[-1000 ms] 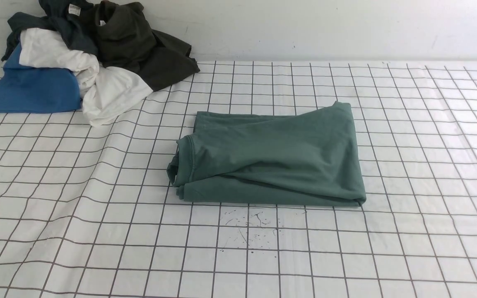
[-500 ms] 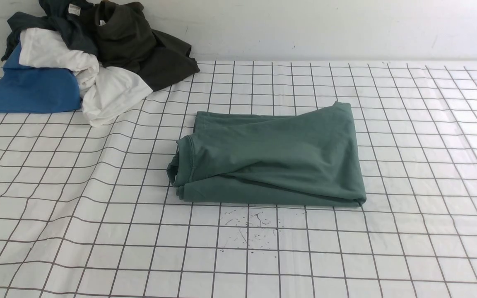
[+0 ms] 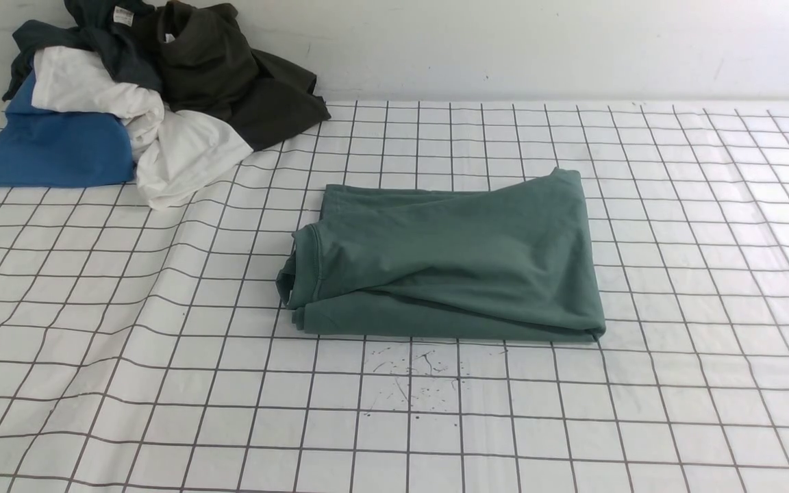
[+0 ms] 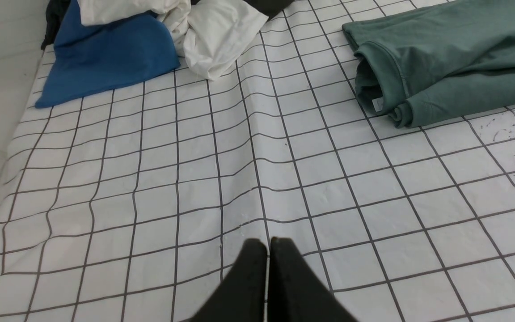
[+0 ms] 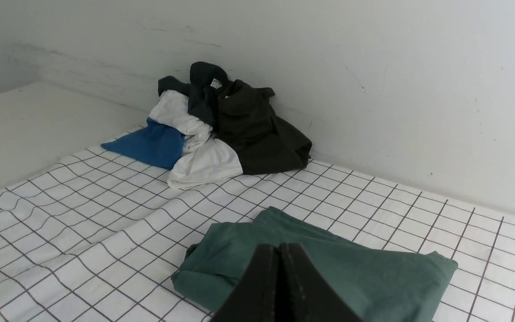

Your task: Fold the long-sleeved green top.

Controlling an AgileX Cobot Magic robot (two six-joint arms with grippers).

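- Your left gripper (image 4: pixel 268 243) and right gripper (image 5: pixel 280 248) are both pressed together, empty.
- The green top (image 3: pixel 449 263) lies folded; dragging either arm across would rumple it.
- Its near-left collar roll looks loose and could flop open.

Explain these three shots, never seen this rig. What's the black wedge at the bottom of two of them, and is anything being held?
It's a two-armed robot at a table. The wide shot comes from a camera between the arms, looking forward; neither arm shows in it. The other two come from cameras on each wrist, so the black wedge is that arm's own gripper: the left gripper and the right gripper. Both have their jaws pressed together with nothing between them, so nothing is held.

On the white grid-patterned table cover lies the green long-sleeved top, folded into a rough rectangle, collar toward the robot's left. At the far left, against the wall, sits a pile of clothes: blue, white and dark pieces. Neither gripper touches the top.
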